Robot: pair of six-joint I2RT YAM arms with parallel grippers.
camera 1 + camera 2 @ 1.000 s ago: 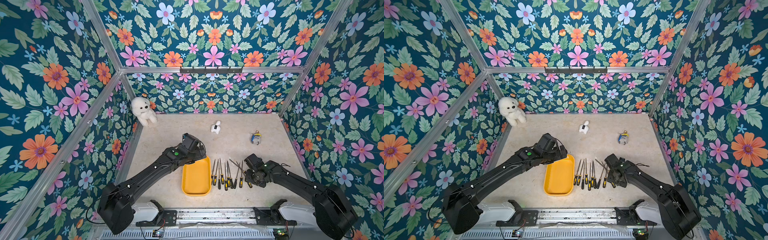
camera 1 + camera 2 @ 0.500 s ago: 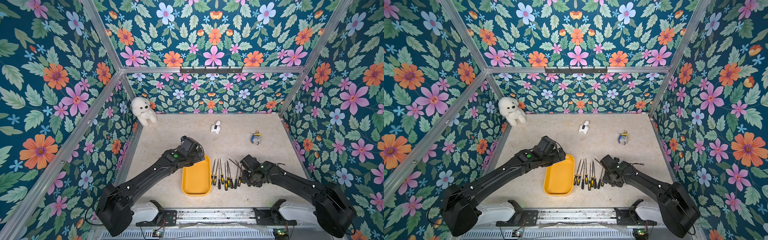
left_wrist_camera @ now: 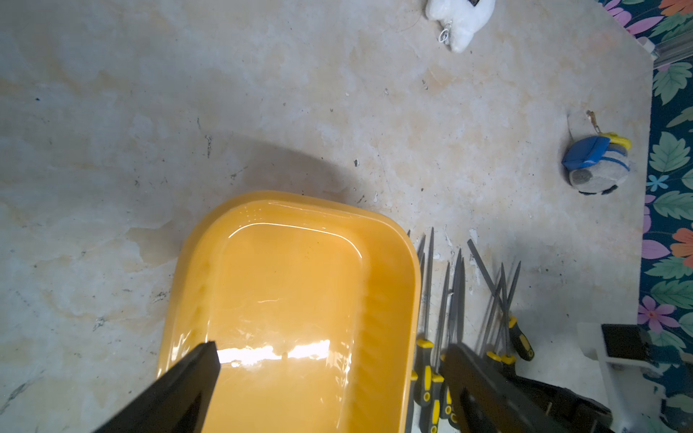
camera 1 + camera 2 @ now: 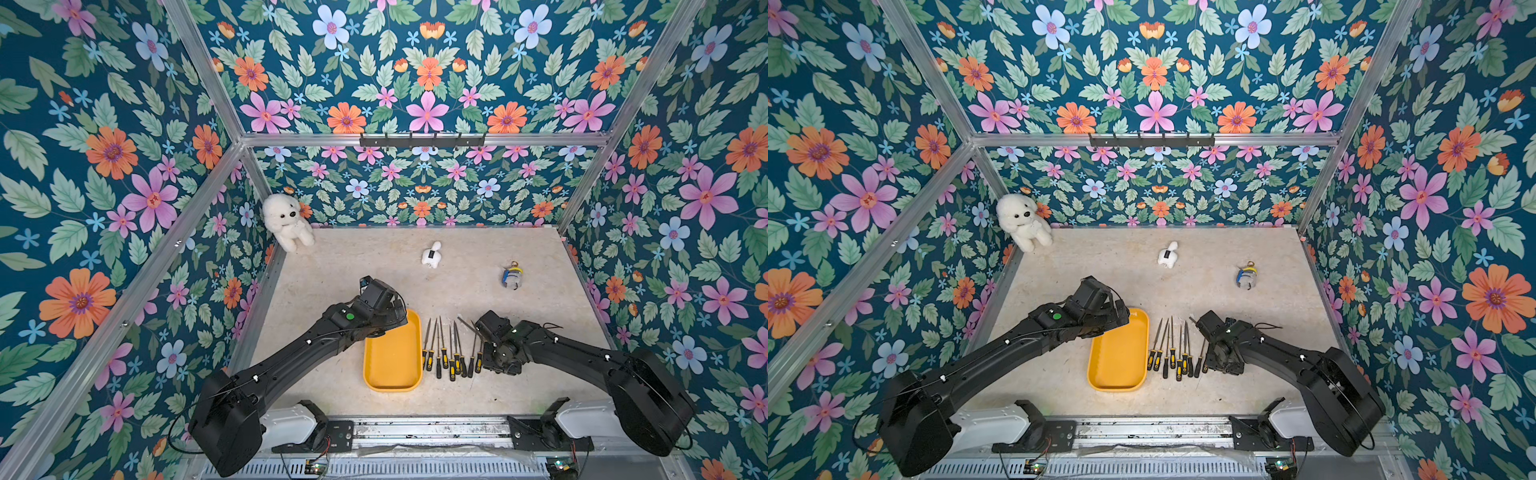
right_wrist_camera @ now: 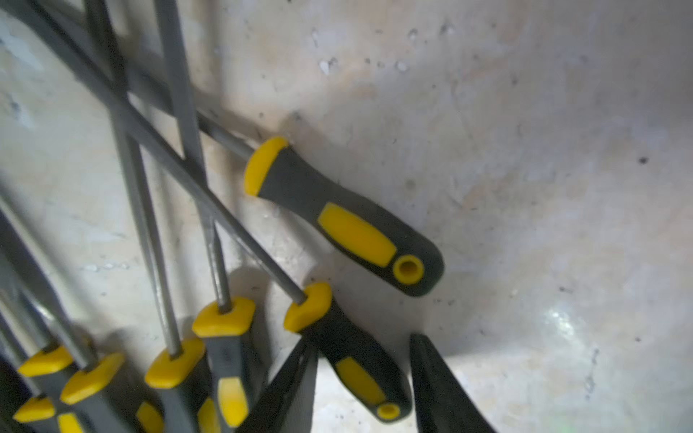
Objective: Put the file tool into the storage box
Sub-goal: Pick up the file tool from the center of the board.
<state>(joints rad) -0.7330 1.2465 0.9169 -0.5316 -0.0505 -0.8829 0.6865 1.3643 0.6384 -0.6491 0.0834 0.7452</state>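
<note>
The storage box (image 4: 392, 361) (image 4: 1119, 357) is a shallow yellow tray lying empty at the front middle of the table. Several file tools (image 4: 451, 353) (image 4: 1177, 349) with black-and-yellow handles lie side by side just right of it. My left gripper (image 3: 332, 350) hovers open over the box's far end (image 3: 292, 292), with nothing between its fingers. My right gripper (image 5: 362, 341) is low over the rightmost files. One file's handle (image 5: 356, 375) lies between its fingers, with a gap still showing on one side. Another file's handle (image 5: 345, 221) lies just beyond it.
A white plush dog (image 4: 286, 224) sits in the back left corner. A small white toy (image 4: 432, 254) and a blue-grey keychain toy (image 4: 512, 277) lie toward the back. Flowered walls enclose the table on three sides.
My right gripper has moved left onto the rightmost files and its jaws have narrowed around one handle. The left arm has barely shifted.
</note>
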